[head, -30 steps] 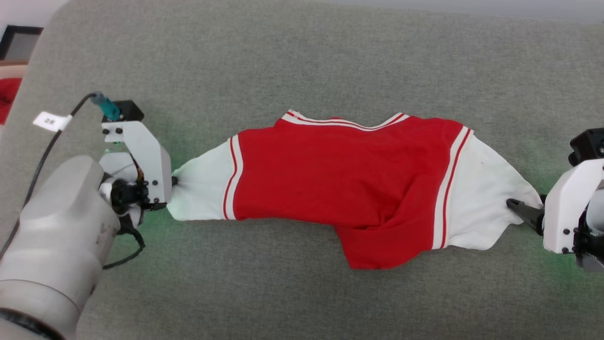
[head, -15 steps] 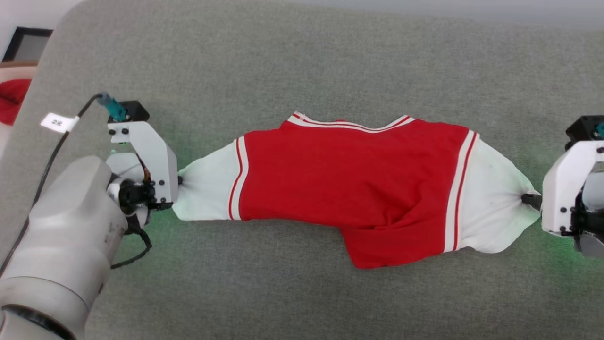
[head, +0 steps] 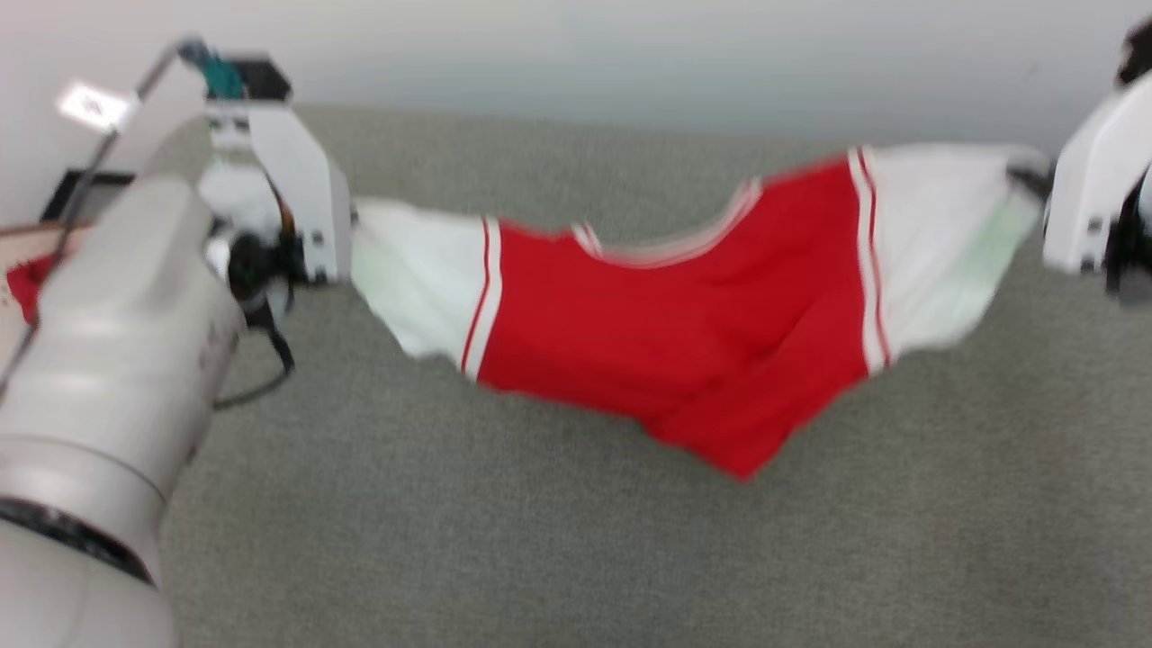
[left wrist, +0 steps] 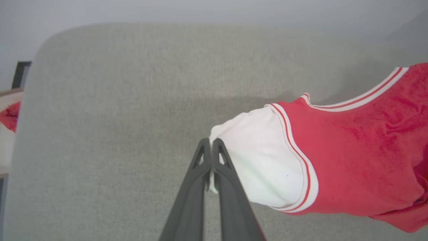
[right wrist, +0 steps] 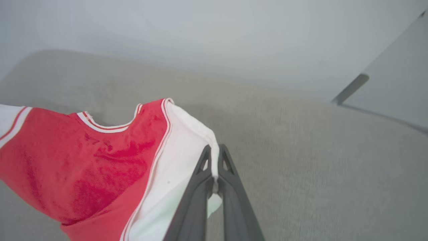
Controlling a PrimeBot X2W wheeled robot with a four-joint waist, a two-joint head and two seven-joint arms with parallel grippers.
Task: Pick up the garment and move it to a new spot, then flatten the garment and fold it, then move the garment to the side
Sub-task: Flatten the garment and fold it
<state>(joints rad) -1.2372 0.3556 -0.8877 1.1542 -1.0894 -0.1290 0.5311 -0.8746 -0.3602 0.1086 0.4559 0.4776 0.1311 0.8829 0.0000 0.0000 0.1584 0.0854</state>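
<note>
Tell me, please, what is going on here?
The robot holds the garment by both white sleeves: the left gripper is shut on one sleeve end, the right gripper on the other. The garment hangs stretched between them above the grey surface, its red middle sagging. Flattening and folding are not yet done.

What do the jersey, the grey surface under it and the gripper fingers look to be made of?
By look, the garment is a soft knit fabric, matte with a slight sheen on the red; it sags and creases where it hangs. The grey surface is woven or felt-like upholstery, matte and finely flecked. The gripper fingers are probably moulded plastic, dark grey and matte, with triangular cut-outs near the tips.
</note>
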